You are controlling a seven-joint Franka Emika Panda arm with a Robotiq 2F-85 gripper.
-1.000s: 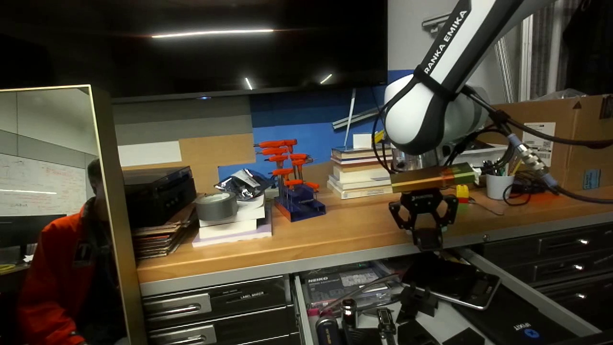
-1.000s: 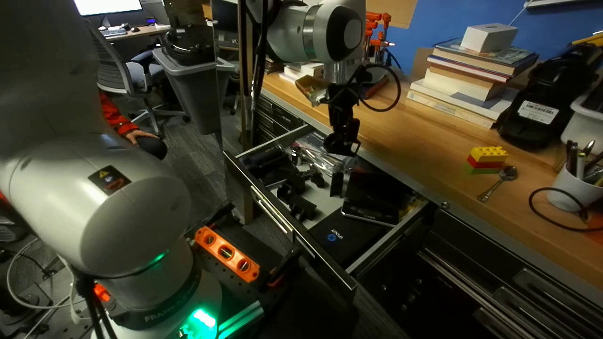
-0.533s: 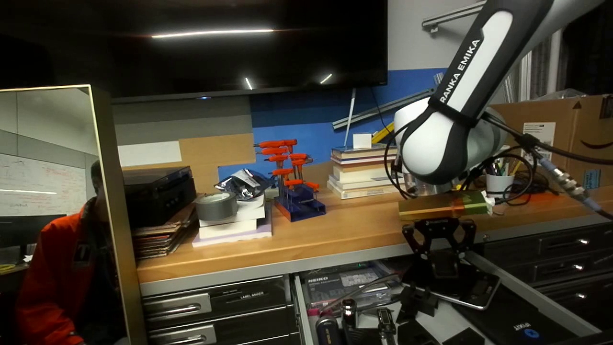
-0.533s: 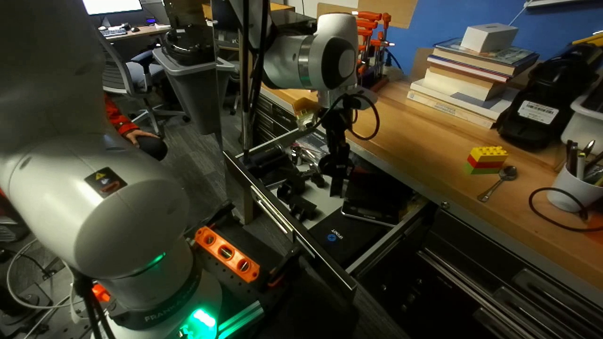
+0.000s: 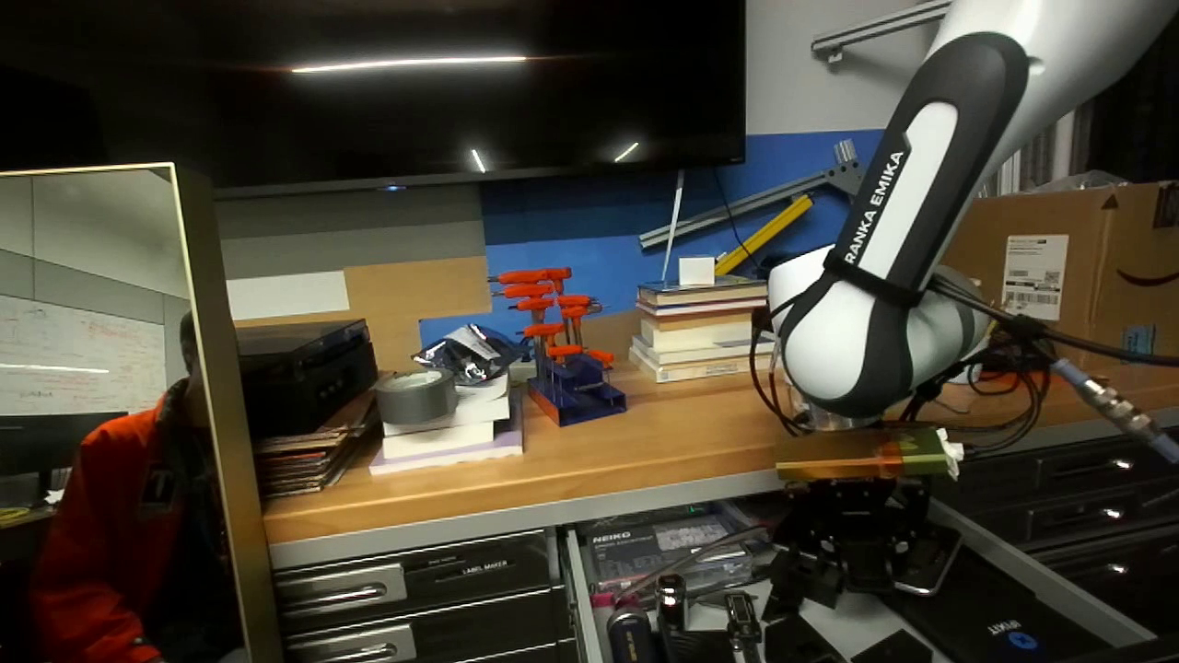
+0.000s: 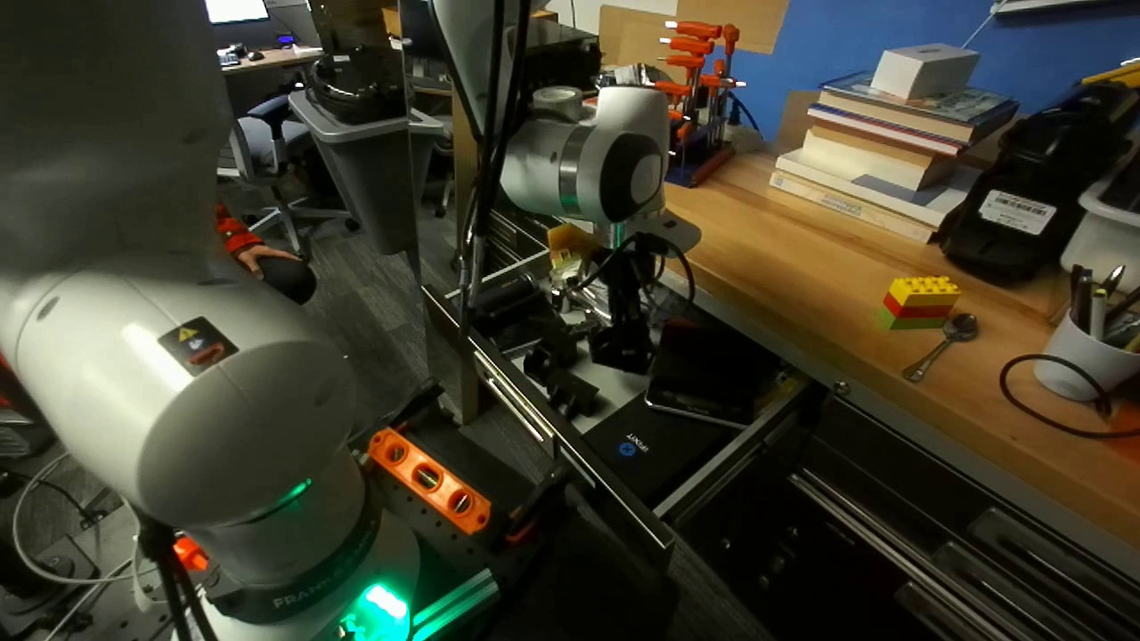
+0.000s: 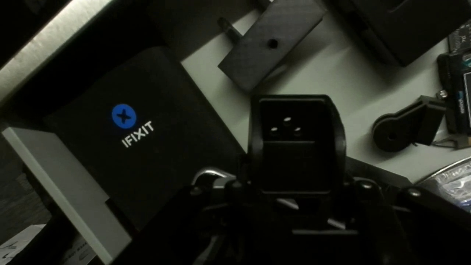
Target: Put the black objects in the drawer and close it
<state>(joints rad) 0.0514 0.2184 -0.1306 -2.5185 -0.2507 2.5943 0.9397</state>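
Being clasped in the gripper (image 5: pixel 866 548), a boxy, hollow black object (image 7: pixel 294 165) with rounded corners and three pale inner spots is being held either inside or just above the open drawer (image 6: pixel 515 395).

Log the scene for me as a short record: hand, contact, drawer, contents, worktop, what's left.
Hand: closed on a boxy black piece, low over the drawer
Contact: cannot tell whether the piece touches anything below
Drawer: open
Contents: black case marked IFIXIT, black block with a hole, among other things
Worktop: toy bricks, spoon, books
Left: probably release the piece, then close the drawer
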